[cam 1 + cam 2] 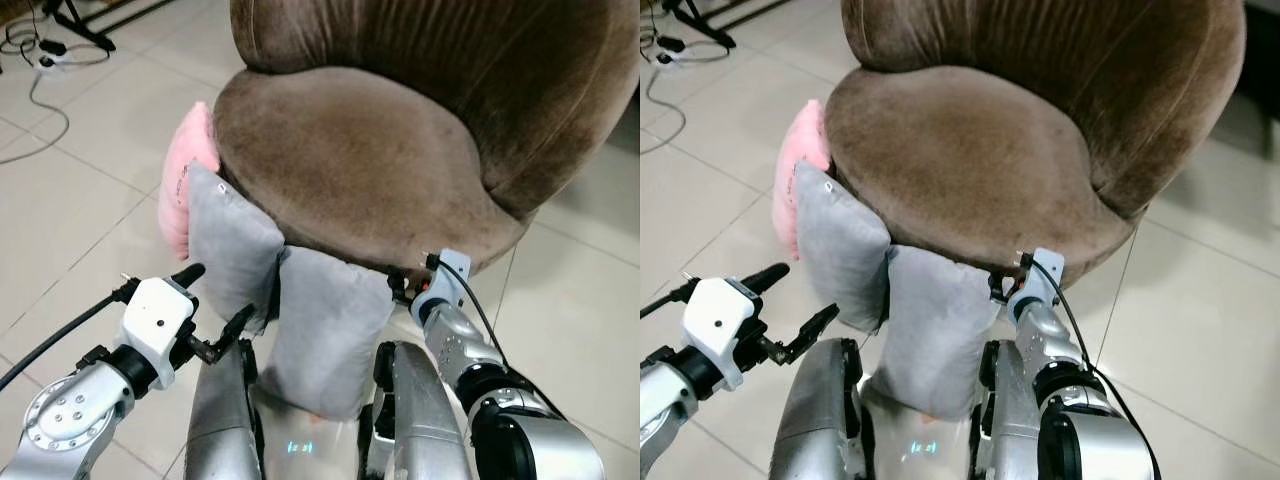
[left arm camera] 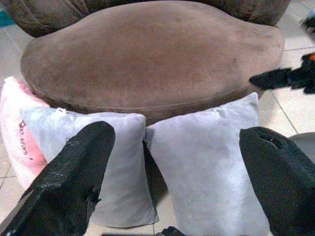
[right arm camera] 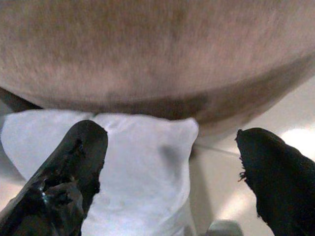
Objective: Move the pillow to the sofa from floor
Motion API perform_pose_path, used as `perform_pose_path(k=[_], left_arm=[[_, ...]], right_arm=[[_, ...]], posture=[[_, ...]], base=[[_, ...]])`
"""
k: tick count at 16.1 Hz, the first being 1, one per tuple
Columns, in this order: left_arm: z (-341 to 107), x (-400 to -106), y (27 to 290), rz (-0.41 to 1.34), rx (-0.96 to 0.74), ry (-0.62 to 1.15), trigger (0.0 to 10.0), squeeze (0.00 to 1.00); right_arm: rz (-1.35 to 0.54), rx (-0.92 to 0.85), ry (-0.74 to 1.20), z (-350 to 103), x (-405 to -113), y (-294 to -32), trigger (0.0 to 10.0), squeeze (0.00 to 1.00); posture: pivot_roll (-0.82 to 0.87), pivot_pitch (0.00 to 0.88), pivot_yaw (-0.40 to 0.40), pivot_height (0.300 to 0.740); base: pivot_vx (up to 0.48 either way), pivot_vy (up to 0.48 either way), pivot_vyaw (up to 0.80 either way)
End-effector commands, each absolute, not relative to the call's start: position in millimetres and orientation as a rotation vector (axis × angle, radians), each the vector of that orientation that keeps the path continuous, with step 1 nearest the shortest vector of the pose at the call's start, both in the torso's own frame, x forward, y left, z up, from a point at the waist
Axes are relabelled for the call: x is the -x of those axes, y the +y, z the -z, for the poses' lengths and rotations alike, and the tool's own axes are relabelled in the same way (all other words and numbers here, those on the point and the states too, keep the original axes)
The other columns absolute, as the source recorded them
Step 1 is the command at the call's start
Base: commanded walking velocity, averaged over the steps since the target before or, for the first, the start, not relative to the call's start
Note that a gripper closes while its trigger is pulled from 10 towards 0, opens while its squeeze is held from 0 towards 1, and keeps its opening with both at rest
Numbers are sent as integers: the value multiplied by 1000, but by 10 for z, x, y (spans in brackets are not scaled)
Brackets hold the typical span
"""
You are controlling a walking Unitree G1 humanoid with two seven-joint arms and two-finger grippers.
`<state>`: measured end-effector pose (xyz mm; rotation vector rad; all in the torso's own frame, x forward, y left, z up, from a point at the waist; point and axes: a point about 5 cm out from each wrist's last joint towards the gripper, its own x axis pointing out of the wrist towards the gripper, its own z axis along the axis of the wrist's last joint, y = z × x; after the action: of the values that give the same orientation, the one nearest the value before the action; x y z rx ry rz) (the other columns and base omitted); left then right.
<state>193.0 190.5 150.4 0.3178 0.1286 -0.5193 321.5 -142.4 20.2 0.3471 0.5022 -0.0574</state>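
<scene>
Pale tiled floor [image 1: 90, 210] with thin grout lines spreads around my left hand, cables [image 1: 40, 75] and a black stand leg [image 1: 80, 25] lying well ahead of it.

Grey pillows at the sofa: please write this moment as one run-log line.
pillows: two grey, one pink, on floor against sofa | left gripper: open | right gripper: open

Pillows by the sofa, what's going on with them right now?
Nothing is gripped. Two grey pillows and a pink pillow lean against the brown sofa on the tiled floor. The left gripper and right gripper hover either side of the nearer grey one, jaws open.
</scene>
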Motion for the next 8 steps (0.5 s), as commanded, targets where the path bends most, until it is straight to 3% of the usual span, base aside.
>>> perform_pose_path(k=[1, 8], left_arm=[[-1556, -1883, 1905, 526, -314, 132, 10000, 0], [-1755, -1684, 1954, 486, -276, 158, 10000, 0]], right_arm=[[79, -370, 510, -168, -3192, -1422, 10000, 0], [113, -435, 492, -227, -3257, -1290, 10000, 0]], posture=[[226, 268, -40, 573], [279, 329, -11, 573]], base=[[0, 0, 0], [0, 0, 0]])
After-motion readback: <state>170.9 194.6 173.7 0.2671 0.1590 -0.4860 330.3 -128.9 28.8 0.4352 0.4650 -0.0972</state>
